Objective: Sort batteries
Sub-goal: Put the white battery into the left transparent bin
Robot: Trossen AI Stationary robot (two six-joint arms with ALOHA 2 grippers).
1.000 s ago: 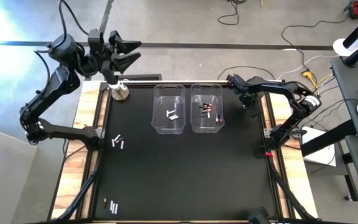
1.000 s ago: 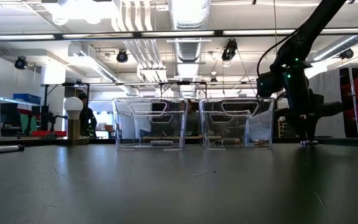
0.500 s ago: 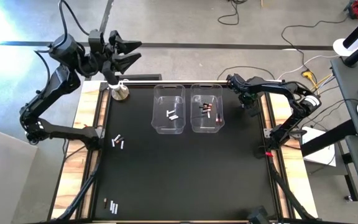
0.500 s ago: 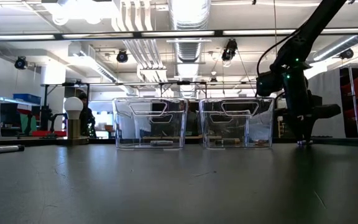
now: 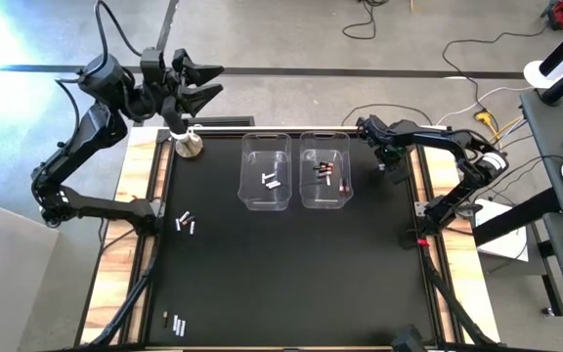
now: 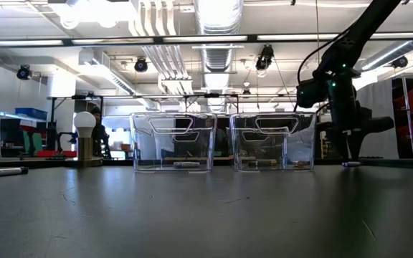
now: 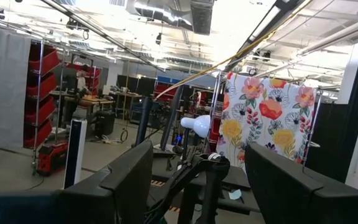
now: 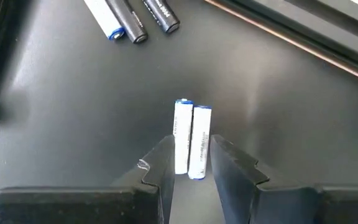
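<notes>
At upper right of the tabletop [image 5: 291,274], the right claw [image 8: 191,167] narrowly straddles two white batteries [image 8: 190,140]; left claw [image 5: 203,83] gapes wide.

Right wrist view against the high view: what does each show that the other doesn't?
Only the right wrist view: two white batteries side by side on the mat between the right gripper fingers, plus three more beyond. Only the high view: both clear bins, loose batteries at the mat's left side, and the left gripper raised, open. Both: the black mat and the right gripper.

Overhead, table-level, 2 wrist cams
</notes>
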